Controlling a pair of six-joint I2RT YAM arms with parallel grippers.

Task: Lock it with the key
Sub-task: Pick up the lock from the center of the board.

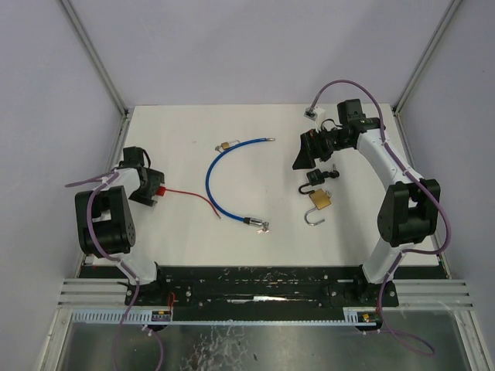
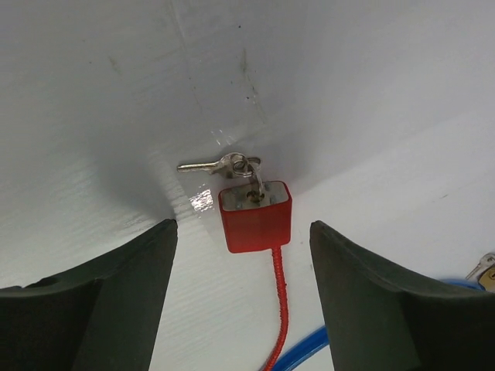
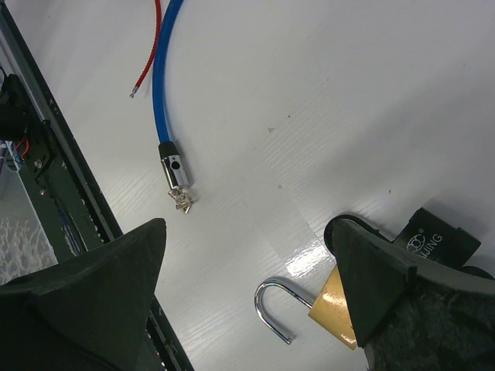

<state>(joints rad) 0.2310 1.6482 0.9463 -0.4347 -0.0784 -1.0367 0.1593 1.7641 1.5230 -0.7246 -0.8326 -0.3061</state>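
left gripper: released, jaws apart, gripping nothing; low over the bench at its left edge.
red padlock: lies just ahead of the left jaws, in line with the gap and touching neither.
keys: on a ring at the padlock's top face; one seems to sit in the keyway, another lies flat to the side.
red cable: trails from the padlock body toward the middle of the bench; its far end lies loose.
right gripper: also released, jaws wide, hovering above the right half of the bench.
brass padlock: below the right jaws, shackle swung open, partly hidden by one jaw.
black padlock: just beside the brass one.
blue cable: curved across the middle, well apart from both grippers.
risk, left: the padlock is small and the bench glossy, so an off-centre closure would likely skid it or catch the key ring rather than the body.
risk, right: coming down on the open shackle could flip the brass padlock or knock it into the black one.
left arm pose: folded tight near its base, wrist pitched down and pointing inward.
right arm pose: reached forward, elbow high, wrist angled down and leftward.
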